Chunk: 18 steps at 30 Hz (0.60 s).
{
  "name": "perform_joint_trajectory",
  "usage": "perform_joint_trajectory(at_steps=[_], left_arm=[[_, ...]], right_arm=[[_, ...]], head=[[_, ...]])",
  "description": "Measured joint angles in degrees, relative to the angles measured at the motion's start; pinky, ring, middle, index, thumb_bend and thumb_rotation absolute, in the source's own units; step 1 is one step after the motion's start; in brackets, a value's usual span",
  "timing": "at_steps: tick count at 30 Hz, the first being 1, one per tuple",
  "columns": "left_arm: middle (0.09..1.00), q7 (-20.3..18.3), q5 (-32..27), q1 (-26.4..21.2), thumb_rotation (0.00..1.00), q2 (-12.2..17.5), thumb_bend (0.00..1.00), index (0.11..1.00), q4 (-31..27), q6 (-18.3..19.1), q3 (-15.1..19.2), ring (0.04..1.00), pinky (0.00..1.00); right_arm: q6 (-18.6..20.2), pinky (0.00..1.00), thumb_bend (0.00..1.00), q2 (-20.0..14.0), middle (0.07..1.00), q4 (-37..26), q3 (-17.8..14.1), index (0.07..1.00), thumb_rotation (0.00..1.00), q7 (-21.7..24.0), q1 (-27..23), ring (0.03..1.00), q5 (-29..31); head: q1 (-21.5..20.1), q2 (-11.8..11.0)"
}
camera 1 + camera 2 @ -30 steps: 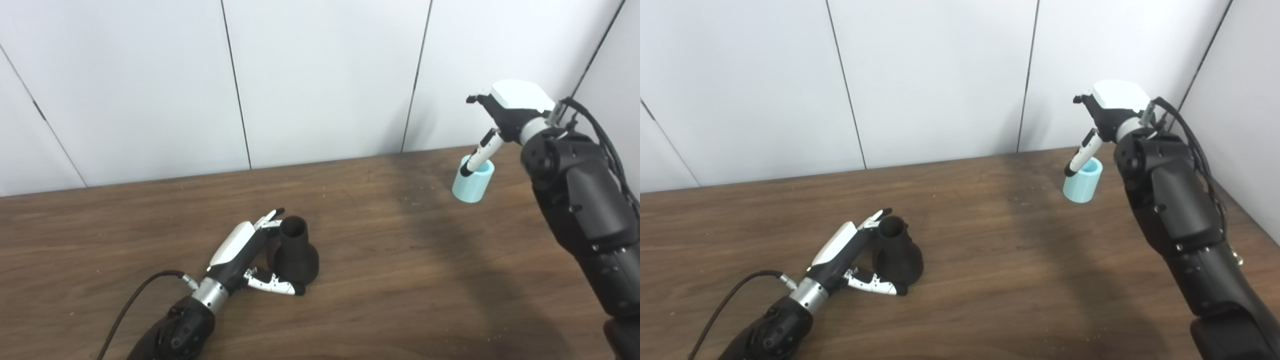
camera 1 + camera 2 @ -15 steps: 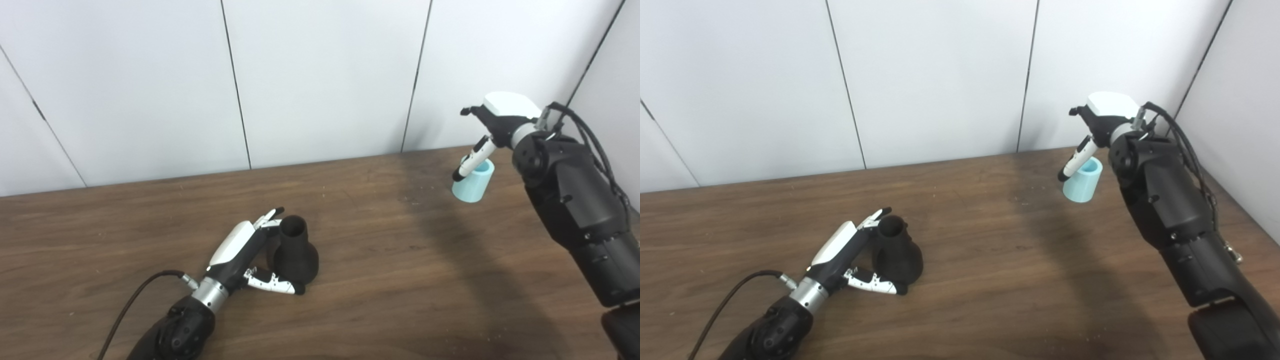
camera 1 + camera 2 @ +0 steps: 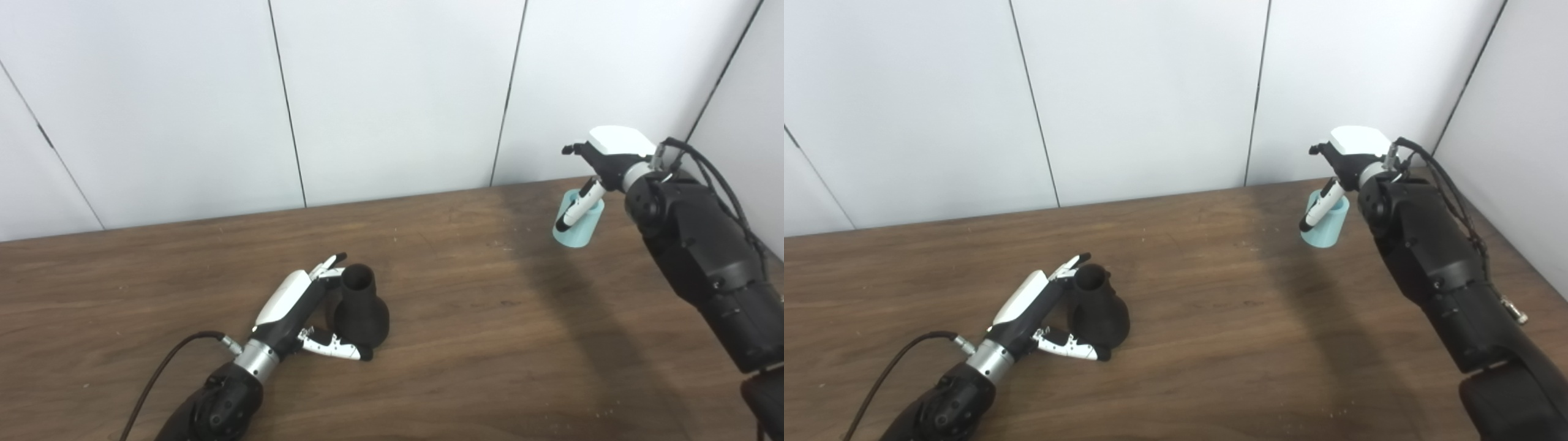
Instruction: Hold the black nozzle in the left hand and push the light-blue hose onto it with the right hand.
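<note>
Left hand (image 3: pixel 294 306) cupped around black nozzle (image 3: pixel 361 309) on surface (image 3: pixel 490 343); right hand (image 3: pixel 1350 156) reaching for light-blue hose (image 3: pixel 1326 223), thumb crossing its front in both views alike.

Our left robot hand (image 3: pixel 294 306) cups the black nozzle (image 3: pixel 360 307); at two o'clock, our right robot hand (image 3: pixel 603 160) meets the light-blue hose (image 3: pixel 579 220).

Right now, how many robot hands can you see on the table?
2. The left hand sits near the front of the brown wooden table, beside the black flared nozzle. The right hand is at the back right, over the short light-blue hose.
</note>
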Motion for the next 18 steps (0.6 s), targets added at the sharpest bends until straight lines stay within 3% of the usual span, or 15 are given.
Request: perform_joint_trajectory(at_steps=[18], left_arm=[[0.803, 3.56, 3.33, -0.53, 0.07, 0.29, 0.52, 0.486, 0.22, -0.54, -1.91, 1.0, 1.0]], right_arm=[[0.44, 0.66, 1.0, -0.29, 0.882, 0.41, 0.7, 0.87, 0.28, 0.29, -0.01, 0.861, 0.91]], head=[[0.18, 0.35]])
